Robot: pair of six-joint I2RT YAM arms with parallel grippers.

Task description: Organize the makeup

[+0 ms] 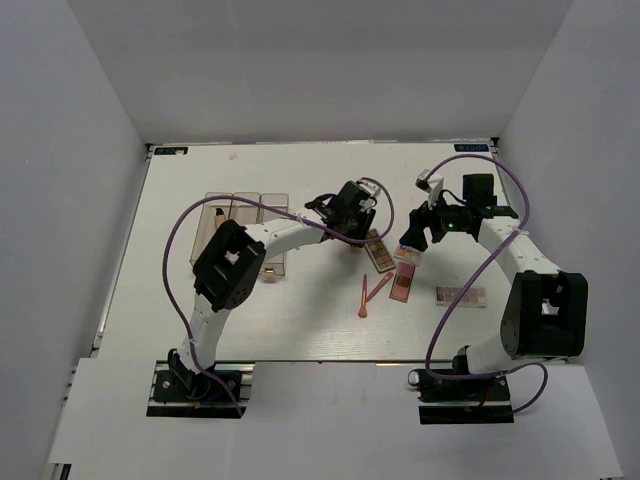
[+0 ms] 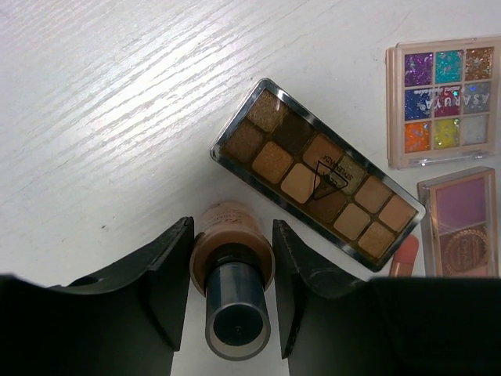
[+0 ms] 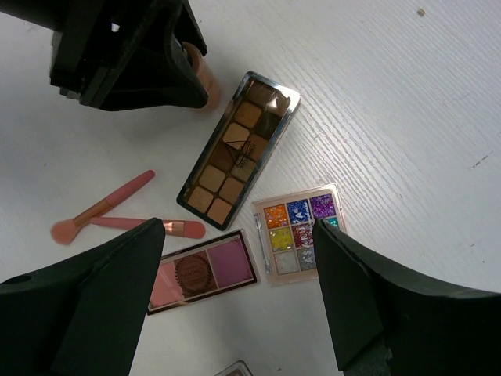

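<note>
From above, the left arm (image 1: pixel 240 262) covers part of the clear organizer (image 1: pixel 246 197). Seen from the right wrist, the left gripper (image 3: pixel 184 78) hides most of the beige bottle (image 3: pixel 207 77); one palette (image 3: pixel 235 368) is cut off below.

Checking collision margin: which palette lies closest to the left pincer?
The long brown-toned palette with the silver frame, beside the left pincer, while the glitter palette and pink palette sit beyond it.

Robot lab cell, white walls (image 1: pixel 60 150), white table (image 1: pixel 290 330), left arm (image 1: pixel 230 265), right arm (image 1: pixel 540 310) bolted on

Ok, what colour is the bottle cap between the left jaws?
Dark blue cap, best in left wrist view.
</note>
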